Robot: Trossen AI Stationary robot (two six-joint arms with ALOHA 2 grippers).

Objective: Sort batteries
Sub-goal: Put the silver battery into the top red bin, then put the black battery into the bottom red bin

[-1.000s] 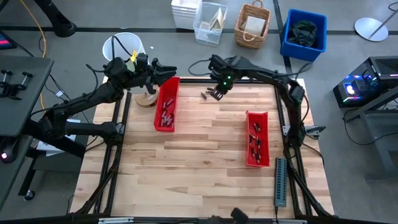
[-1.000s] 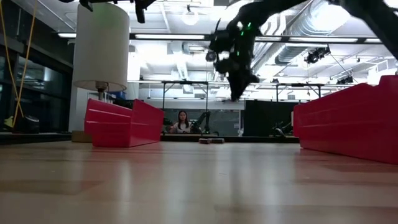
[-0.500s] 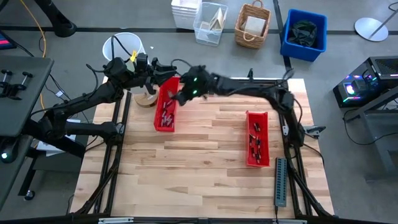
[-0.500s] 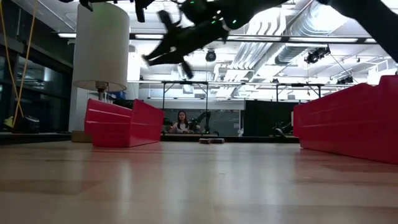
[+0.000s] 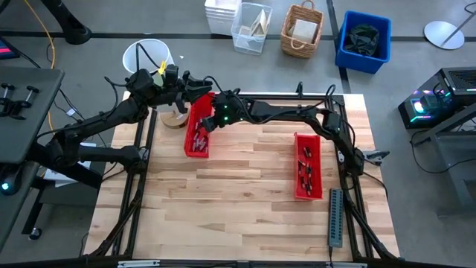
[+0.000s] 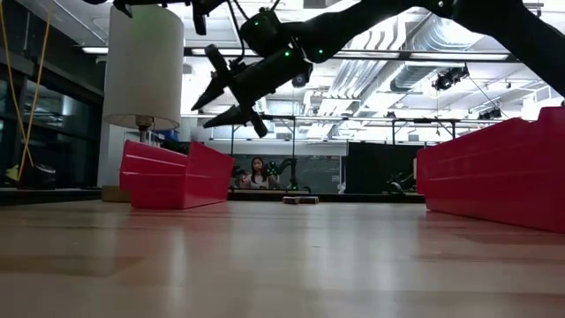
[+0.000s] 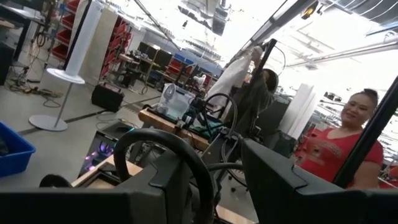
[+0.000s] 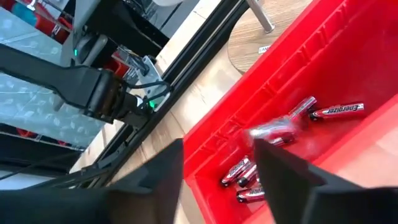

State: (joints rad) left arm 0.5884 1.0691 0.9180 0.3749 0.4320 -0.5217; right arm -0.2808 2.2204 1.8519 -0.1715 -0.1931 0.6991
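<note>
The batteries [image 5: 197, 138] lie in two red trays: a cluster in the left tray [image 5: 199, 125] near the table's far-left corner, and another cluster [image 5: 306, 173] in the right tray [image 5: 307, 165] by the right edge. In the right wrist view one battery [image 8: 273, 130] shows blurred above those already lying in the left tray, apart from both fingers, so nothing is held. The right gripper [image 5: 210, 121] now hangs over the left tray with its fingers spread; a second ago it hovered near the middle of the far edge, over a couple of loose batteries on the wood, and those still lie there. The left gripper [image 5: 199, 87] waits just beyond the left tray's far end, unmoved, its fingers apart and empty. From table level the tray walls hide all their contents. A grey ridged strip [image 5: 335, 217] lies at the near-right corner. Behind the table a person [image 7: 339, 151] in red stands, partly cut off.
</note>
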